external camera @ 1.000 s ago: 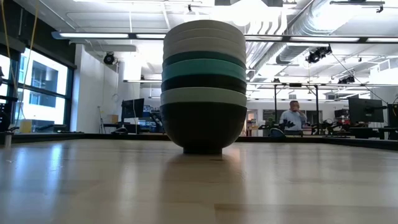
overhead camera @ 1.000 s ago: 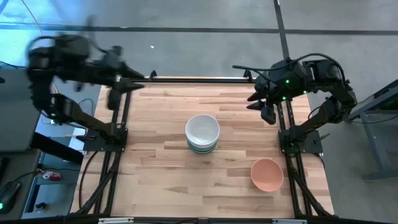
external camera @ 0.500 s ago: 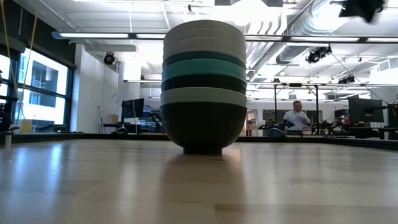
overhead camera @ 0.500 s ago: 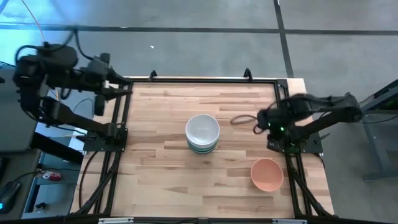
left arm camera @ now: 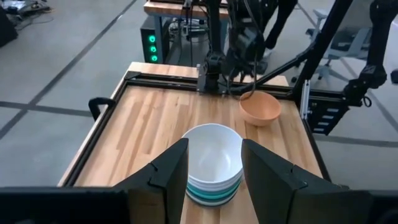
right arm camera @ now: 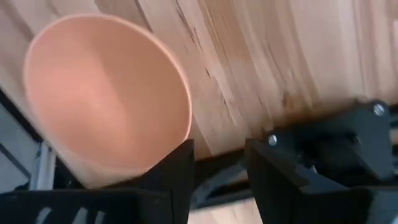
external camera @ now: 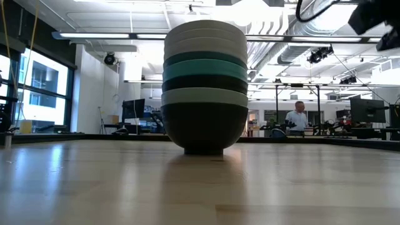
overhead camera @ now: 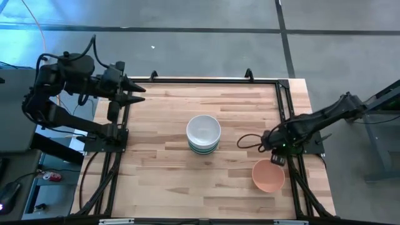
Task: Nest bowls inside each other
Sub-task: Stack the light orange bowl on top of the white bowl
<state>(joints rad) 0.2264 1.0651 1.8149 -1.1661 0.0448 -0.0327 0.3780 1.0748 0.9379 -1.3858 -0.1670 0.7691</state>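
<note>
A stack of nested bowls [overhead camera: 204, 134] stands mid-table on the foot of its black bottom bowl [external camera: 204, 128], with a white bowl on top [left arm camera: 213, 155]. Mint, dark and teal rims show between them. A salmon pink bowl [overhead camera: 269, 175] sits upright by itself near the table's right edge. My right gripper [right arm camera: 217, 165] is open and hovers above the pink bowl's [right arm camera: 106, 93] far rim, low over the table [external camera: 378, 19]. My left gripper [left arm camera: 214, 174] is open at the table's far left corner [overhead camera: 139, 94], pointing at the stack.
A black metal frame [overhead camera: 285, 106] runs along the table's left, far and right edges, close to the pink bowl. Bare wood lies between the stack and the pink bowl. A person [external camera: 299, 119] stands far off in the room behind.
My right arm has swung from the table's far right corner toward the near edge and dropped toward the pink bowl, ending just over its far rim. My left arm has shifted a little by the far left corner. The bowls have not moved.
</note>
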